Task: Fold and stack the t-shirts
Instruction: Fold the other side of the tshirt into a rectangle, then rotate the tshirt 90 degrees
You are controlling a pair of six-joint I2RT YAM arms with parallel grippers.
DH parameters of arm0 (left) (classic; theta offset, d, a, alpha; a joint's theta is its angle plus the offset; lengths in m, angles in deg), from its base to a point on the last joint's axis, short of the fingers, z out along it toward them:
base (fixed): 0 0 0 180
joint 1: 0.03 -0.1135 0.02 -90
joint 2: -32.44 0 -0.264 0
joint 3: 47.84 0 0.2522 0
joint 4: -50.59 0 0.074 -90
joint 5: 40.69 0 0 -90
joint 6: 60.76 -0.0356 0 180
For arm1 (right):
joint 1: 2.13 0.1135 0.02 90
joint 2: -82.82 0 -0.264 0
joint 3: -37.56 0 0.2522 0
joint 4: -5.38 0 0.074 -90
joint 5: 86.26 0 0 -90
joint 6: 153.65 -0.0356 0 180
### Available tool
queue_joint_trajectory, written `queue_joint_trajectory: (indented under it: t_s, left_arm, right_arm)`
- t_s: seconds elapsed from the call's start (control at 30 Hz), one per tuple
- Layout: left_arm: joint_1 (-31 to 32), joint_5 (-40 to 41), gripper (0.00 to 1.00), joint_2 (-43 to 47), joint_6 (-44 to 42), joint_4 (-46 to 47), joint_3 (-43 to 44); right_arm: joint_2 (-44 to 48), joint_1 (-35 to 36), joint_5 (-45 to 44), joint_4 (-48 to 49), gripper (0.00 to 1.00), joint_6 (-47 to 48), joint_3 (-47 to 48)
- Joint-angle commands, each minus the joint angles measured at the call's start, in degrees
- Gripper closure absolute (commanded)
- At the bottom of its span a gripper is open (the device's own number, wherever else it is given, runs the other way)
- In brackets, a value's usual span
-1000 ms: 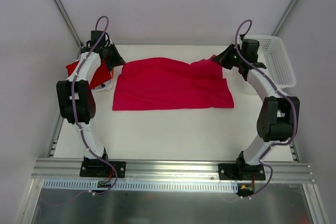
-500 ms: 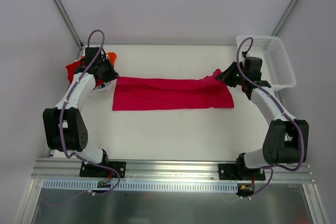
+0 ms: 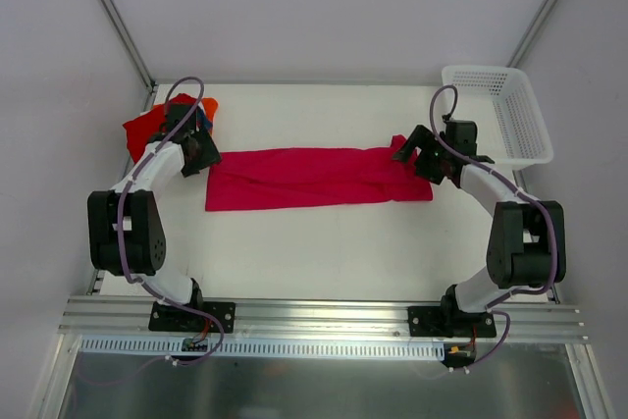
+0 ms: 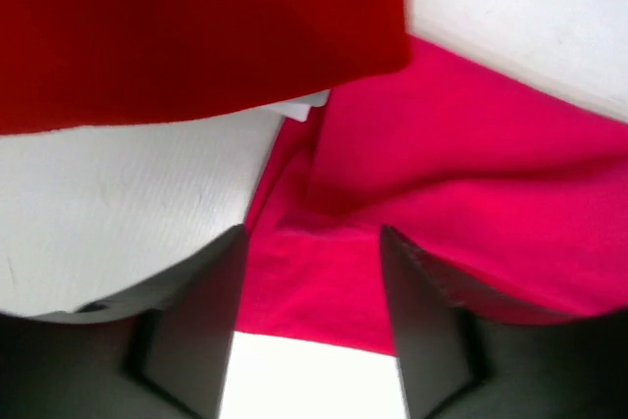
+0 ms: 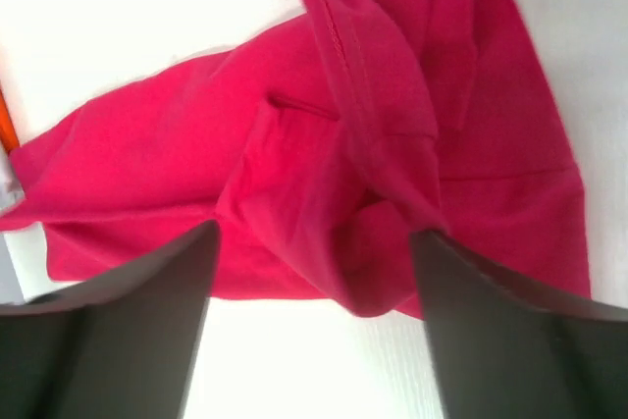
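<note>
A magenta-pink t-shirt (image 3: 314, 176) lies folded lengthwise into a long strip across the middle of the table. My left gripper (image 3: 201, 156) is at its left end and stands open, and the wrist view shows the pink cloth (image 4: 471, 174) lying flat between the fingers (image 4: 196, 326). My right gripper (image 3: 407, 152) is open at the strip's right end, above the bunched sleeve (image 5: 392, 183). At the back left sits a pile with a red t-shirt (image 3: 147, 128) and an orange one (image 3: 207, 105). The red t-shirt (image 4: 196, 26) lies over white cloth (image 4: 128, 193).
A white plastic mesh basket (image 3: 535, 134) stands at the back right corner. The metal frame rail (image 3: 324, 316) with both arm bases runs along the near edge. Bare white table (image 3: 324, 252) lies in front of the strip.
Both grippers carried the shirt's far edge toward the near side, halving it into a narrow strip. Then both opened and let go of the cloth.
</note>
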Motion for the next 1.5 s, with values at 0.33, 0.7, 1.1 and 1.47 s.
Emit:
queue_joint_trajectory:
  t_s: [0.33, 0.7, 1.1, 1.47]
  left_arm:
    - [0.4, 6.8, 0.11, 6.3, 4.0, -4.2, -0.2]
    - [20.0, -37.1, 0.04, -1.1, -3.4, 6.2, 17.5]
    - [41.0, -44.1, 0.02, -41.4, -3.4, 6.2, 48.2]
    - [46.7, -37.0, 0.11, -55.2, -2.6, 6.3, 56.4]
  right_arm:
    - [7.3, 0.3, -7.2, -3.5, 0.01, 2.6, -1.0]
    - [38.0, 6.6, -21.9, -19.2, 0.00, 0.2, -3.3]
    - [83.1, 9.1, -16.4, -40.0, 0.01, -7.3, -15.7]
    - [92.7, 7.2, -12.0, -48.3, 0.01, -8.2, -12.9]
